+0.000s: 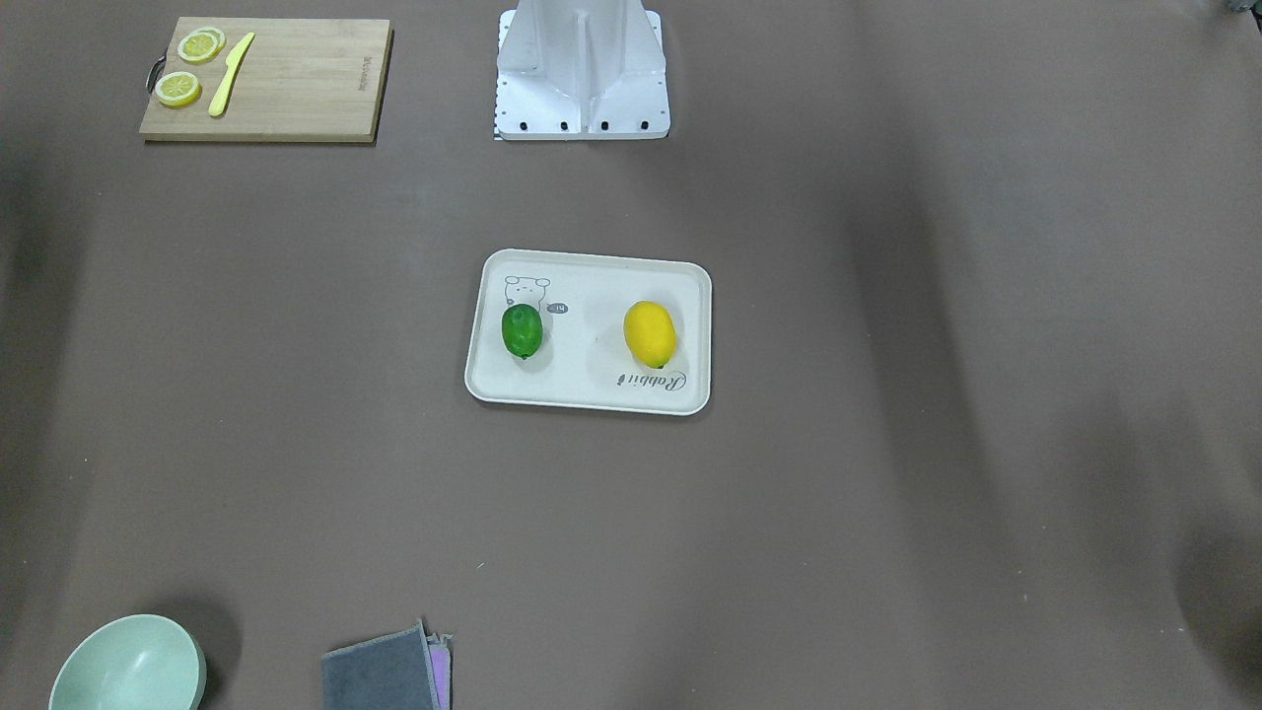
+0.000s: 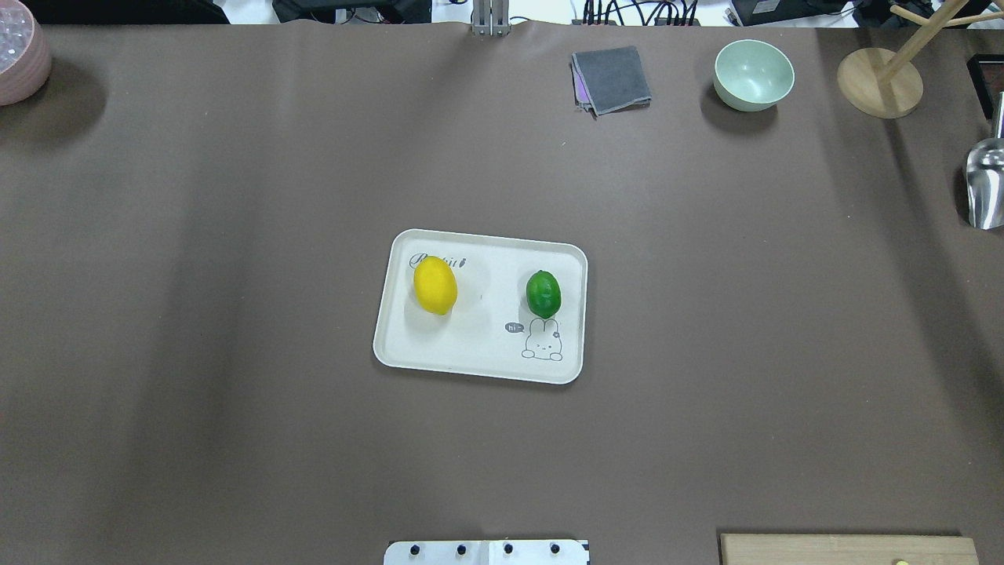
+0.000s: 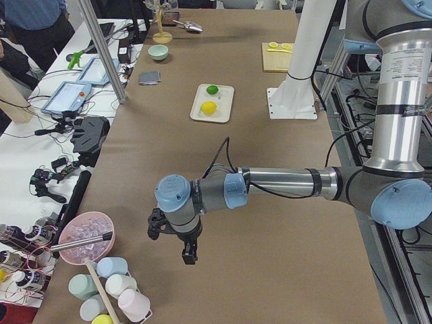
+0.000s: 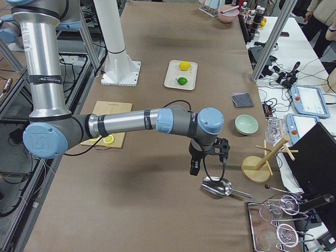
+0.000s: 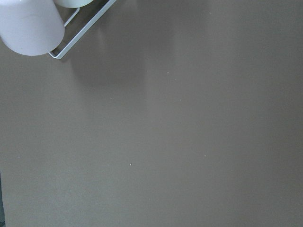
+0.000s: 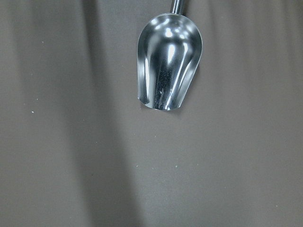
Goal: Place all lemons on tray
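The cream tray lies at the table's middle, also in the front view. The yellow lemon and the green lemon both rest on it, apart from each other; they also show in the front view, the yellow one and the green one. My left gripper hangs over bare table far from the tray, at the table's left end. My right gripper hangs above a metal scoop at the right end. I cannot tell whether either gripper is open or shut.
A wooden cutting board holds lemon slices and a yellow knife. A green bowl, a grey cloth, a wooden rack and a pink bowl stand along the far edge. Cups stand near the left gripper.
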